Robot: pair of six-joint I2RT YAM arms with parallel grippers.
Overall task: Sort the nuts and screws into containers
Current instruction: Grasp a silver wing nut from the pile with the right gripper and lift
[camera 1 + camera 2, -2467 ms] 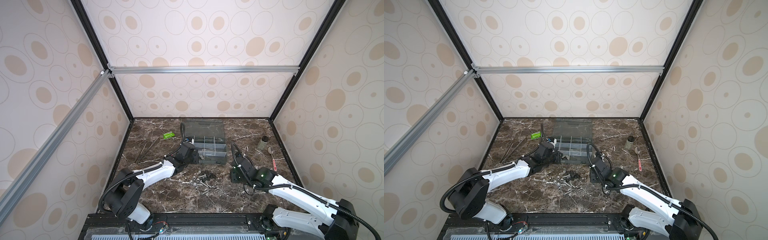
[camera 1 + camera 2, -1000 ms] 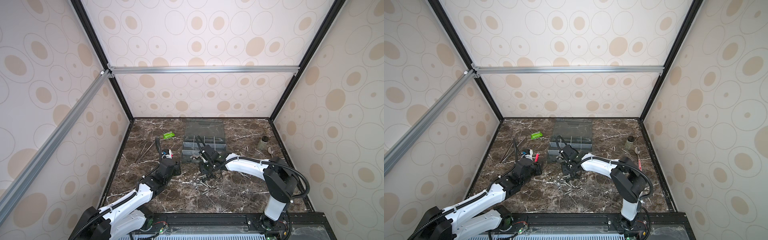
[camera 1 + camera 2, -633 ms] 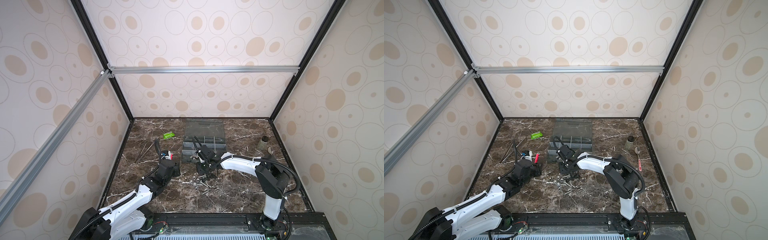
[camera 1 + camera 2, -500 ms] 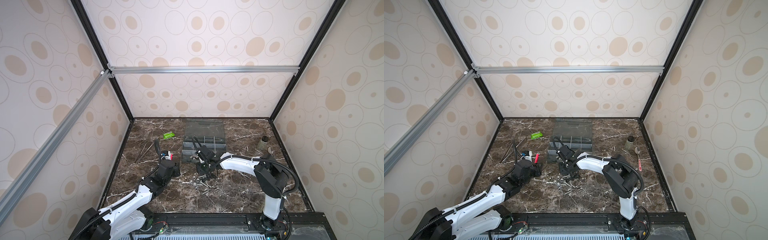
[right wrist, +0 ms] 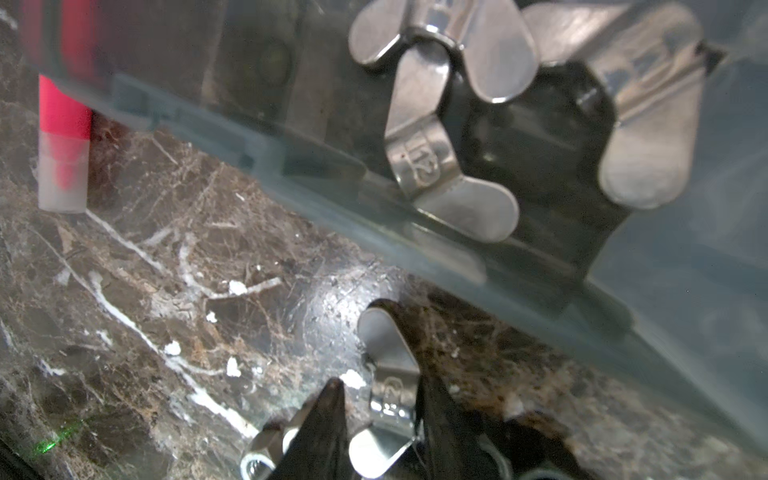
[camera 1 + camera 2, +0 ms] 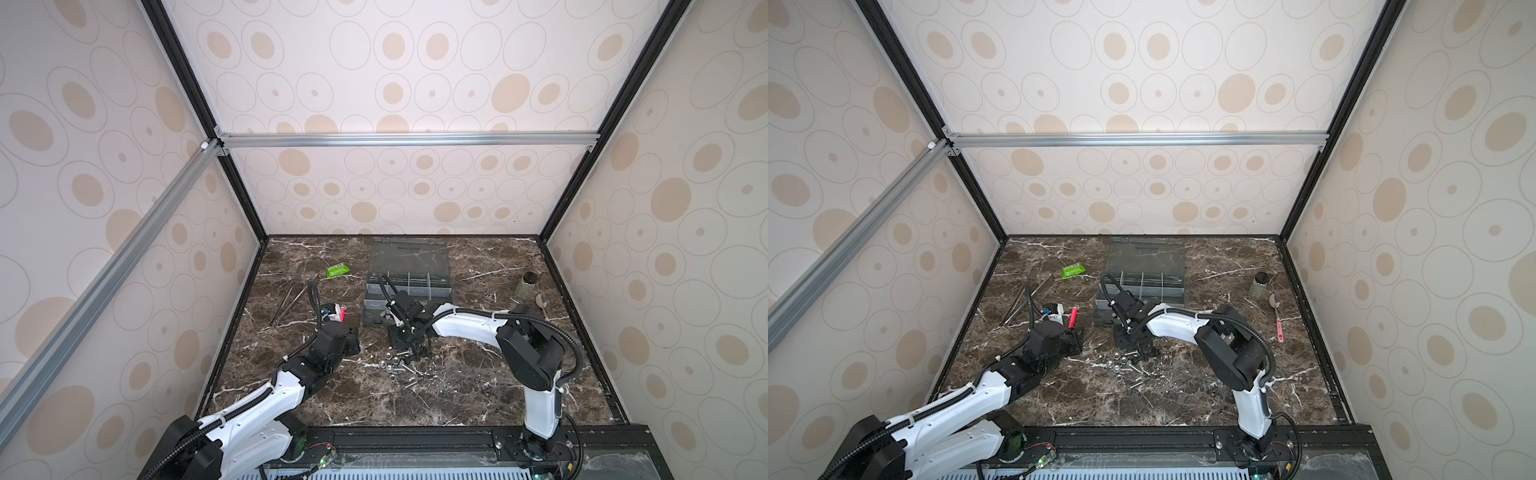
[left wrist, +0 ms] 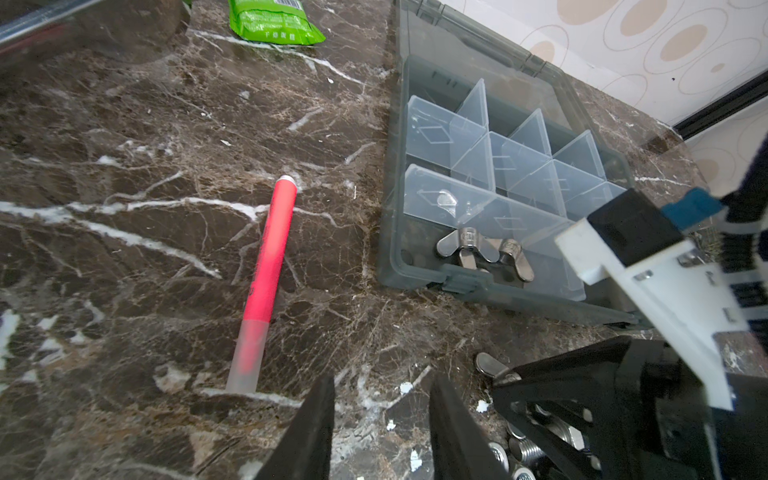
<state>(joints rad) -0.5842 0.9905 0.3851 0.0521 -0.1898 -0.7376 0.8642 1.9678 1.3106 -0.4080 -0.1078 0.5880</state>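
- The right gripper (image 5: 382, 388) is down at the loose pile (image 6: 399, 368) of screws and nuts on the worktop (image 6: 457, 395), just in front of the box (image 7: 392, 199).
- Its fingers (image 5: 328, 424) stand on either side of a wing nut (image 5: 388, 399). One finger touches the hub and a thin gap seems to show at the other. I cannot tell whether the nut is pinched or only straddled.
- That wing nut sits at the pile's edge nearest the box, on or just above the worktop.
- The left gripper (image 7: 380, 432) hangs low over bare worktop between the pen (image 7: 270, 266) and the pile, close beside the right gripper. Its fingers (image 7: 316, 428) are spread with nothing between them.
- In the left wrist view, threaded silver screws (image 7: 525, 453) show under the right gripper's black body.
- The box is open, with its lid (image 6: 409, 255) laid back towards the rear wall, and clear dividers split it into compartments.
- Sorted nuts (image 7: 469, 247), all wing-shaped, lie together in the front compartment against the front wall, towards the pen's side.
- The red pen lies flat on the worktop just beside the box.
- A green packet (image 7: 274, 25) and tweezers (image 6: 1021, 301) lie farther back on the left, and a jar (image 6: 1259, 284) stands near the right wall.
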